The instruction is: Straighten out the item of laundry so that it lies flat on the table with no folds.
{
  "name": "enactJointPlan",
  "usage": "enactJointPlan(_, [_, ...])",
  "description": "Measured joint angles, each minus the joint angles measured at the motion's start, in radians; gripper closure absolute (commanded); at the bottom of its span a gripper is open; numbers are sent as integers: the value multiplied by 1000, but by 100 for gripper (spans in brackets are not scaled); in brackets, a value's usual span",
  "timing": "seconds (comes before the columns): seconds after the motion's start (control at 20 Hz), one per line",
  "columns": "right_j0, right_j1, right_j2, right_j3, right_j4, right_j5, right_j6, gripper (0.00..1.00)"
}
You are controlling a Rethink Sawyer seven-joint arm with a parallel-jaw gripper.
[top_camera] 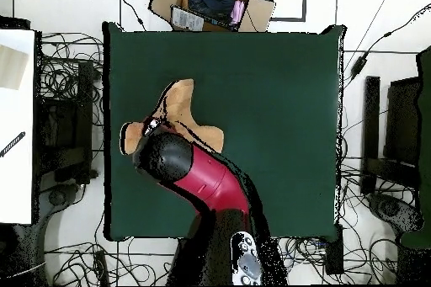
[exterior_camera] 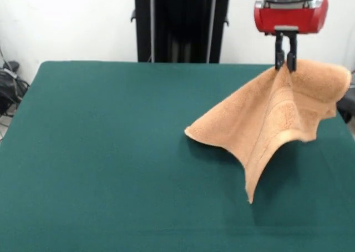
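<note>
The tan-orange towel (exterior_camera: 277, 113) hangs like a tent from my gripper (exterior_camera: 285, 64) at the right side of the green table (exterior_camera: 111, 152). The gripper is shut on the towel's upper edge and holds it above the table. The towel's lower corners hang above the felt, one pointing left and one toward the camera. A woven band stripe runs down its middle. In the overhead view the towel (top_camera: 181, 107) shows at the table's left side, partly hidden under the red and black arm (top_camera: 198, 174). The white loop tag is not visible.
The robot's black pedestal (exterior_camera: 180, 24) stands behind the table's far edge. A cardboard box with clutter (top_camera: 210, 4) lies past the table's top edge in the overhead view. Cables lie on the floor around the table (top_camera: 67, 73).
</note>
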Motion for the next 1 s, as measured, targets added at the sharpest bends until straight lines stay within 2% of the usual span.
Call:
enactJointPlan(0.5, [-4, -92, -9, 11, -44, 158, 0, 100])
enactJointPlan(0.7, [-41, -90, -6, 19, -60, 144, 0, 100])
enactJointPlan(1.0, [-134, -43, 12, 48, -80, 26, 0, 100])
